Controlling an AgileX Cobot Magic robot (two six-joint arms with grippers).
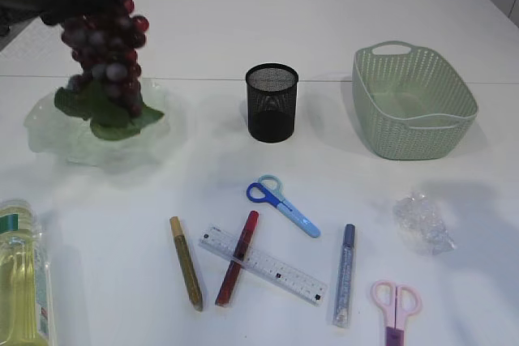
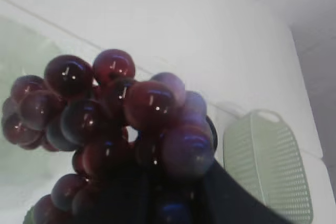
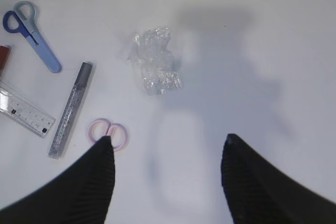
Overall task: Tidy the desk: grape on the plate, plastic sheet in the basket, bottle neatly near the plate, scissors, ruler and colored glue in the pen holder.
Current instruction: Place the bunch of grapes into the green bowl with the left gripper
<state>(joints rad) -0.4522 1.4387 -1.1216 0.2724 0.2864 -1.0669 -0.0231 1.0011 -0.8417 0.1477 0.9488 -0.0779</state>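
Observation:
My left gripper (image 1: 81,2) is shut on the top of the dark red grape (image 1: 105,46) bunch, which hangs over the pale green glass plate (image 1: 49,131) with its leaves down at the plate. In the left wrist view the grape (image 2: 126,124) fills the frame in front of the dark fingers (image 2: 231,198). My right gripper (image 3: 167,142) hovers open and holds nothing, just short of the crumpled plastic sheet (image 3: 155,69). Blue scissors (image 1: 280,202), ruler (image 1: 263,263), pink scissors (image 1: 396,305) and three glue sticks, gold (image 1: 186,263), red (image 1: 238,258) and silver (image 1: 345,275), lie on the table. The bottle (image 1: 20,273) lies front left.
The black mesh pen holder (image 1: 272,103) stands upright mid-table. The green woven basket (image 1: 413,103) sits to its right. The plastic sheet (image 1: 422,223) lies in front of the basket. The red glue stick lies across the ruler.

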